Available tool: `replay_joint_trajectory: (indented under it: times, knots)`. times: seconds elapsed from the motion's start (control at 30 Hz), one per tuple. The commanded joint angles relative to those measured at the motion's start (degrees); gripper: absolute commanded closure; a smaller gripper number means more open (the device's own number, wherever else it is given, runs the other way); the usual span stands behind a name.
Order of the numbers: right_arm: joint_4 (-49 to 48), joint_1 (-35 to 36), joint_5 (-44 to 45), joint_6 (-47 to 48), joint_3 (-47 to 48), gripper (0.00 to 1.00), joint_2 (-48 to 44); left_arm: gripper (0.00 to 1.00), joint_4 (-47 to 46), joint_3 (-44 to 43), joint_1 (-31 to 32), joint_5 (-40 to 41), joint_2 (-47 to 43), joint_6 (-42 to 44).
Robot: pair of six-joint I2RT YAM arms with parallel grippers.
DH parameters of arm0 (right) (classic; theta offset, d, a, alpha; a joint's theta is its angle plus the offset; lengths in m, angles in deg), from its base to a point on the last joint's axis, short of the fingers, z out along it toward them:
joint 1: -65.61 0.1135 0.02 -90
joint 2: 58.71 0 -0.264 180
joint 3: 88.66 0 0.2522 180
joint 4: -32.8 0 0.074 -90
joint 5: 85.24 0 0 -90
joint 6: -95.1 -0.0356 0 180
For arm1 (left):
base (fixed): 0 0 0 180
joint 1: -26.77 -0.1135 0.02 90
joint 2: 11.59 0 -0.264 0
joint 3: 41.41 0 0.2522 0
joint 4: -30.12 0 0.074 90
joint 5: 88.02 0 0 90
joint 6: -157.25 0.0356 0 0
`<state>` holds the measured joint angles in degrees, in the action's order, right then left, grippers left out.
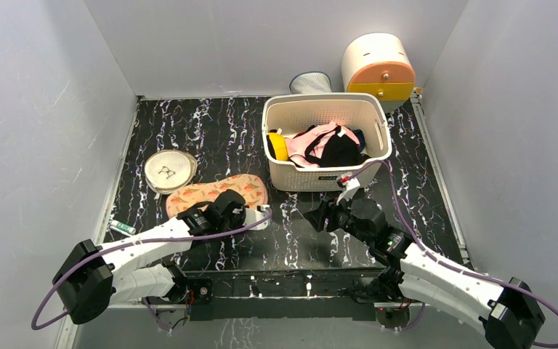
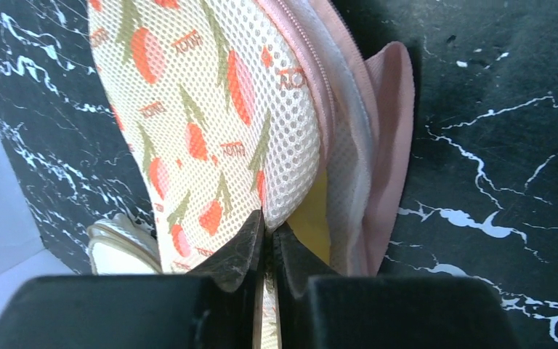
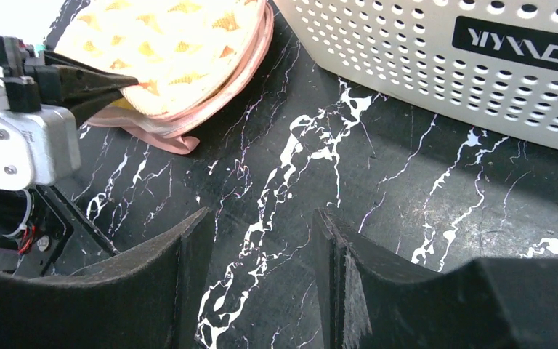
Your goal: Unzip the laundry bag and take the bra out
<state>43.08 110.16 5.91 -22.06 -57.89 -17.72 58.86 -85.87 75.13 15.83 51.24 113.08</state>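
Note:
The peach-pink laundry bag (image 1: 214,193) lies flat at the table's left-centre. My left gripper (image 1: 251,206) is shut on the edge of its upper mesh layer (image 2: 267,229) and holds that layer up, so the bag gapes at this end. A strip of the mustard-yellow bra (image 2: 314,218) shows inside the gap; the rest is hidden by the mesh. The pink edging (image 2: 392,145) hangs beside it. In the right wrist view the left gripper (image 3: 127,81) pinches the bag (image 3: 174,43) at its near rim. My right gripper (image 3: 261,240) is open and empty, low over bare table right of the bag (image 1: 321,217).
A white perforated basket (image 1: 327,180) with pink and black garments and a small yellow round object (image 1: 278,145) stands behind the right gripper. A round cream disc (image 1: 168,169) lies left of the bag. A cream and orange container (image 1: 378,69) sits at the back right.

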Motion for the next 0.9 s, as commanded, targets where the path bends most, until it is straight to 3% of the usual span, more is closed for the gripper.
replay_joint_trajectory:
  times: [0.0,0.3,0.7,0.87]
  knots:
    - [-2.3,-0.1,-0.8,-0.4,0.4,0.50,0.6,1.00,1.5,-4.2,-0.2,1.5,-1.0,-1.6]
    - [-2.4,-0.2,-1.2,-0.4,1.1,0.50,1.6,1.00,-0.9,-9.2,-2.5,0.6,-2.6,-10.2]
    - [-3.2,-0.1,-2.0,-0.7,1.2,0.50,2.7,0.99,-9.2,-13.7,-14.5,-2.4,1.8,-12.6]
    - [-2.9,-0.2,-2.4,-1.3,0.9,0.50,2.3,0.92,-10.7,-16.7,-18.6,-4.2,6.4,-13.0]
